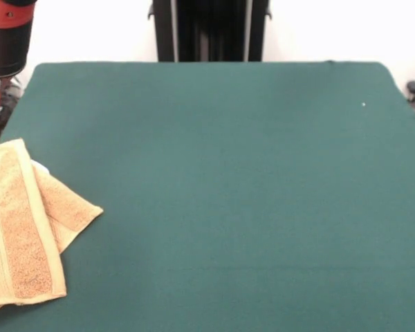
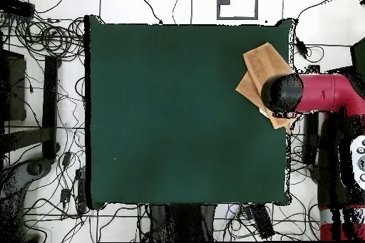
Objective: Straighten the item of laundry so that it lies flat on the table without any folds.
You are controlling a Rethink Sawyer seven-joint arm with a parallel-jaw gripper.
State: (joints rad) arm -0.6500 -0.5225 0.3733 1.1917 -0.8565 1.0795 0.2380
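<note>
While the arm (image 2: pixel 321 94) reaches in over the table's edge, the scene reads as follows.

Towel: tan-orange towel (image 1: pixel 28 221) lying folded at the table's (image 1: pixel 228 194) left edge in the front view, near the front corner; one layer lies over another, and a lower corner pokes out to the right.
Towel, overhead: same towel (image 2: pixel 262 65) at the right edge of the table (image 2: pixel 178 112), toward the top corner, layers skewed against each other, partly hidden under the arm.
Bands: flat woven strips run along the upper layer's long sides, with fluffy pile between.
Arm: red and black, its black end (image 2: pixel 281 94) hangs over the towel's lower part in the overhead view; in the front view only its lower part (image 1: pixel 7 41) shows at the top left, behind the towel.
Tool: hidden beneath the arm's end; I cannot tell if it is released or clenched, nor whether it touches the towel.
</note>
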